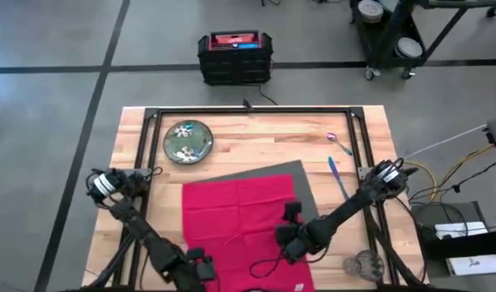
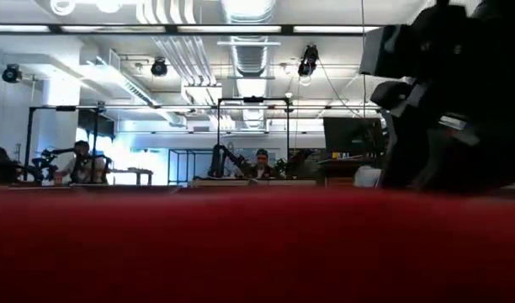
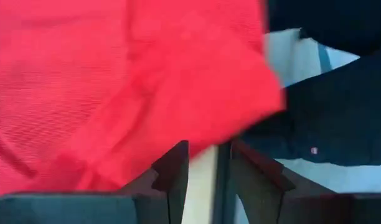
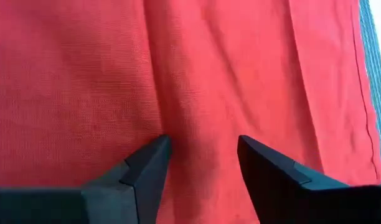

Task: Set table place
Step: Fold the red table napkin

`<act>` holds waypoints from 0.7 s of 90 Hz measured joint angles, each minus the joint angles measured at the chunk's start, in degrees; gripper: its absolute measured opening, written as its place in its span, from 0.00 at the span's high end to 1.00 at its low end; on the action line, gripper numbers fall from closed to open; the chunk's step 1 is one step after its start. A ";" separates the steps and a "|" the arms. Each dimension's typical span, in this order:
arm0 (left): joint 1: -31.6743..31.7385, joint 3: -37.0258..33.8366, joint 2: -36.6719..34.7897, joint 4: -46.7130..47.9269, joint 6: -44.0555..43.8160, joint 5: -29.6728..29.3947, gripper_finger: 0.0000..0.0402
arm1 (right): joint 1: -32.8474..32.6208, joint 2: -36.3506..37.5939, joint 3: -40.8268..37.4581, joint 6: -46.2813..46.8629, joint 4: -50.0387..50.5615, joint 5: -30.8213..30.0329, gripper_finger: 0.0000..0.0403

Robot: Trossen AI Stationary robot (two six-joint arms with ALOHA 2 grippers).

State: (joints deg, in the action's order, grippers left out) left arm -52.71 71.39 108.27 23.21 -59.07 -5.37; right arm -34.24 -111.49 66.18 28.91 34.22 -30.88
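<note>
— So where's the napkin point(image 1: 240, 215)?

— Spread over the mat point(image 1: 306, 180) at the table's point(image 1: 256, 134) near side. Right gripper point(image 4: 200, 155) sits on it, jaws wide; left gripper point(image 3: 209, 163) is at its near edge, jaws narrow, holding nothing.

— Handling?

— Soft, limp cloth; probably pinch an edge or fold. Farther off: fragile plate point(image 1: 188, 141), light utensils point(image 1: 338, 162).

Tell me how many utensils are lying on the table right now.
2. A purple utensil lies near the table's far right corner, and a blue utensil lies just nearer, right of the placemat. The napkin could hide others.
</note>
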 joint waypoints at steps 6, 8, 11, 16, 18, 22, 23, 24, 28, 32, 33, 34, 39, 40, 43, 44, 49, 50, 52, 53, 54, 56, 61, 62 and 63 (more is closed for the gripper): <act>-1.39 0.12 0.00 0.60 -1.69 -1.39 0.75 | 0.37 0.36 -0.59 0.99 0.38 -0.23 0.56; -1.81 0.10 0.02 0.65 -2.34 -1.42 0.75 | 0.50 0.51 -0.71 1.09 0.60 -0.07 0.56; -2.31 0.00 0.01 0.87 -3.25 -1.46 0.75 | 0.69 0.62 -0.81 1.12 1.15 0.03 0.56; -2.75 -0.21 0.00 2.43 -5.31 -1.64 0.75 | 0.92 1.15 -0.82 1.14 1.87 0.26 0.57; -2.78 -0.26 -0.01 3.25 -5.97 -1.98 0.75 | 1.13 1.50 -0.78 1.11 2.24 0.69 0.57; -2.75 -0.26 -0.17 5.48 -6.95 -3.70 0.76 | 1.73 2.23 -0.35 1.07 3.28 1.57 0.57; -2.72 -0.22 -0.24 6.17 -7.11 -4.33 0.76 | 1.87 2.49 -0.27 1.08 3.47 1.74 0.57; -2.66 -0.13 -0.31 7.00 -7.22 -5.06 0.76 | 2.04 2.72 -0.17 1.01 3.59 1.81 0.57; -2.44 0.35 -0.69 9.71 -7.51 -8.64 0.76 | 2.71 3.85 0.44 0.42 3.51 1.91 0.57; -2.09 1.04 -1.17 12.01 -7.48 -13.21 0.77 | 3.51 5.55 0.96 -0.16 3.10 1.79 0.56; -2.00 1.15 -1.33 12.60 -7.49 -14.42 0.77 | 3.73 6.05 1.04 -0.37 3.06 1.74 0.56; -1.89 1.24 -1.48 13.26 -7.49 -15.64 0.77 | 3.94 6.55 1.10 -0.60 3.03 1.70 0.56; -1.53 1.36 -2.21 16.95 -7.51 -21.58 0.78 | 5.03 8.71 1.17 -1.52 2.87 1.29 0.56; -1.44 1.36 -2.28 17.57 -7.51 -22.84 0.78 | 5.28 9.08 1.17 -1.57 2.83 1.28 0.56; -1.07 1.34 -2.46 19.06 -7.57 -26.19 0.79 | 6.00 9.95 1.11 -1.79 2.73 1.30 0.57; -0.95 1.30 -2.52 19.39 -7.61 -27.35 0.79 | 6.28 10.22 1.03 -1.88 2.71 1.30 0.57; -0.22 0.74 -2.84 20.82 -7.70 -32.68 0.80 | 7.85 11.36 0.60 -2.67 2.78 1.32 0.57; -0.01 0.57 -2.90 21.08 -7.68 -33.57 0.80 | 8.19 11.52 0.55 -2.81 2.74 1.31 0.57; 0.44 0.10 -3.02 21.30 -7.64 -35.04 0.80 | 8.86 11.77 0.50 -2.98 2.42 1.31 0.58; 0.70 -0.18 -3.06 21.26 -7.62 -35.67 0.80 | 9.19 11.86 0.46 -3.07 2.13 1.32 0.58; 0.97 -0.44 -3.09 21.22 -7.57 -36.27 0.81 | 9.49 11.93 0.41 -3.10 1.81 1.33 0.58; 1.63 -0.97 -3.10 21.12 -7.44 -37.16 0.81 | 10.15 12.08 0.24 -3.29 1.17 1.42 0.58; 3.81 -2.75 -3.09 20.83 -7.41 -37.30 0.81 | 12.19 12.08 -0.56 -3.62 0.32 3.70 0.58; 4.23 -3.14 -3.08 20.85 -7.42 -37.18 0.81 | 12.55 11.98 -0.84 -3.77 -0.13 4.44 0.58; 4.65 -3.54 -3.06 20.76 -7.41 -37.01 0.81 | 12.93 11.86 -1.12 -3.96 -0.73 5.25 0.59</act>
State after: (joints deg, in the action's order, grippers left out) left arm -48.06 67.85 105.20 43.97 -66.48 -42.38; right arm -21.31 -99.63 65.06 24.95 33.49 -25.62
